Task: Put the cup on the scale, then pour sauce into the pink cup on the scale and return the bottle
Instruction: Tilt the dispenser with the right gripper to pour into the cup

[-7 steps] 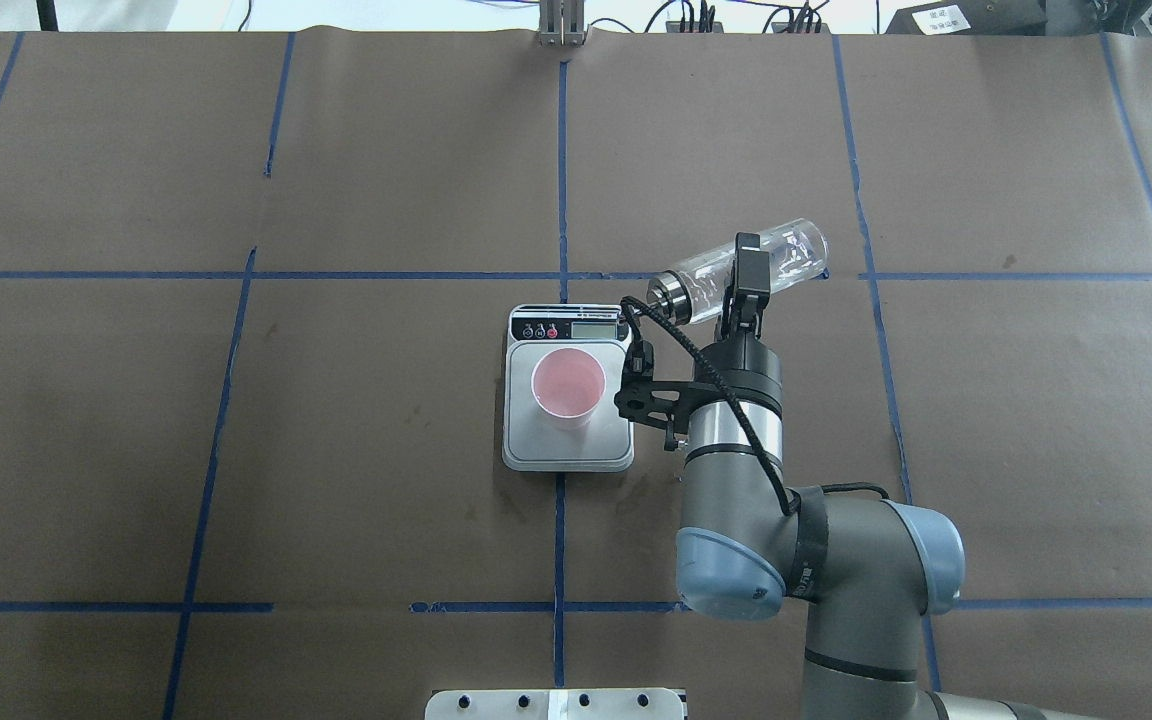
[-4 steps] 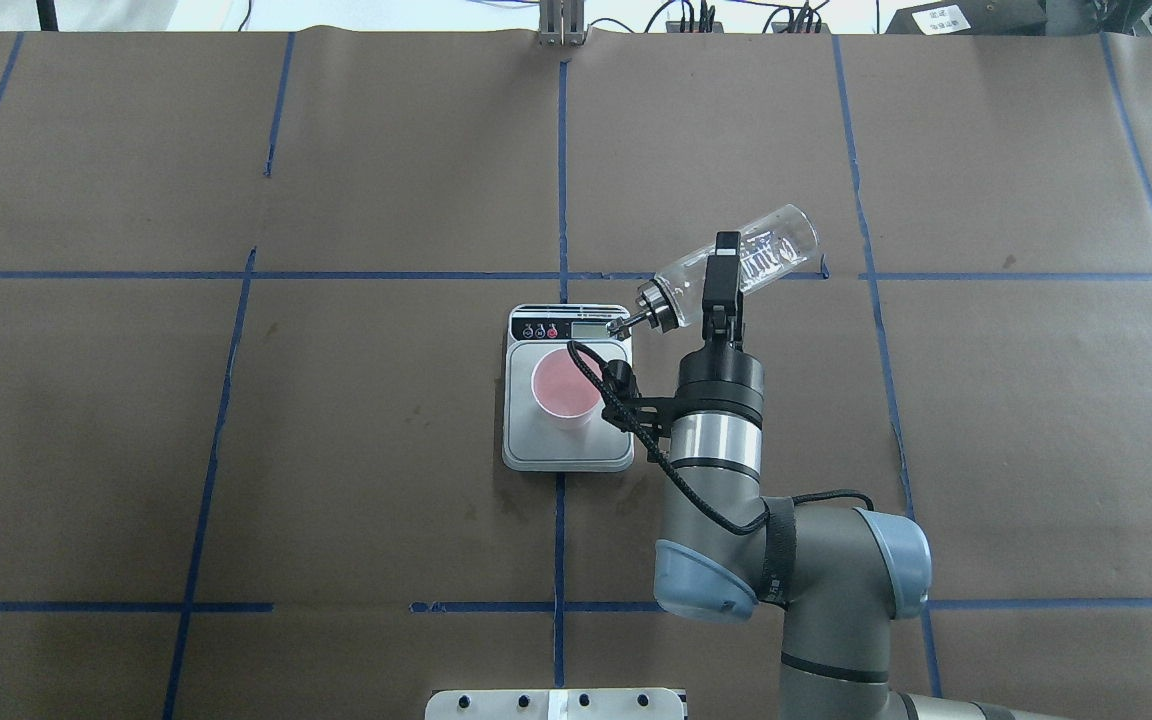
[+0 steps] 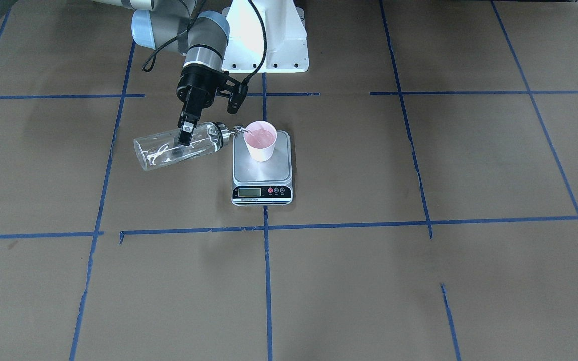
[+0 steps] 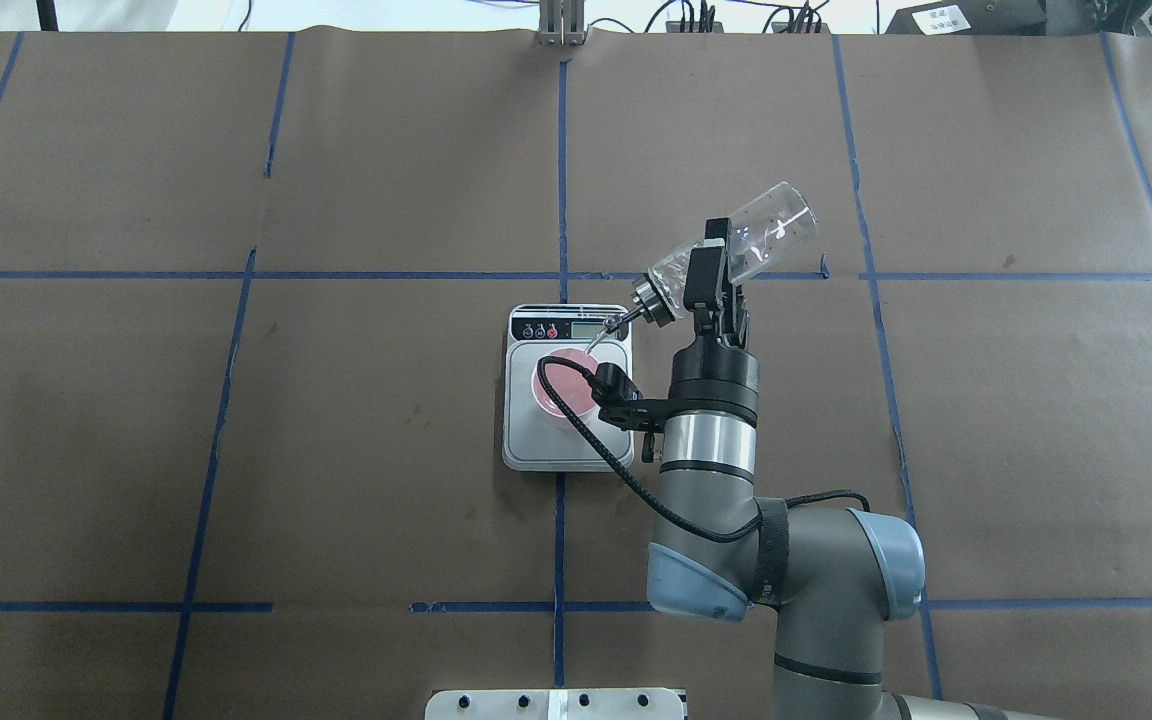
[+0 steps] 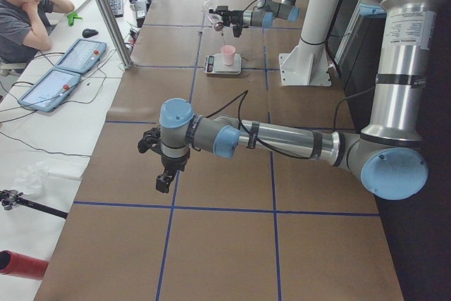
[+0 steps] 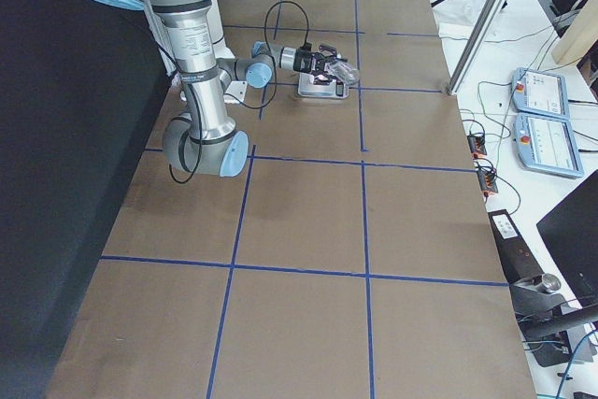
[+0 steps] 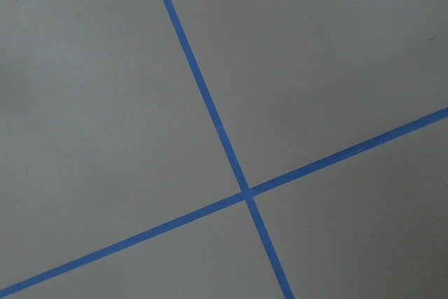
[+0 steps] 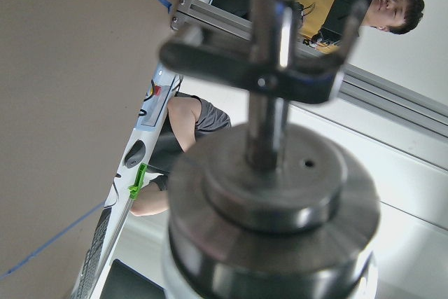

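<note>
The pink cup (image 4: 558,393) stands upright on the scale (image 4: 536,450), also seen in the front view as cup (image 3: 260,143) on scale (image 3: 264,173). My right gripper (image 4: 711,278) is shut on the clear glass bottle (image 4: 768,228) at mid-body and holds it tilted, base up and away. Its metal spout (image 4: 618,323) reaches over the cup's rim (image 3: 247,131). I cannot tell whether liquid flows. The right wrist view shows the bottle's metal collar (image 8: 273,201) close up. My left gripper (image 5: 163,181) hangs over bare table far from the scale; I cannot tell if it is open or shut.
Brown paper with blue tape lines (image 4: 561,180) covers the table. The robot's white base (image 3: 264,40) stands behind the scale. An operator (image 5: 21,12), tablets (image 5: 67,68) and a metal post (image 5: 106,12) are on the far side of the table.
My right arm has moved left with the bottle and tilted it further. The spout went from beside the scale's display to over the cup's rim.
</note>
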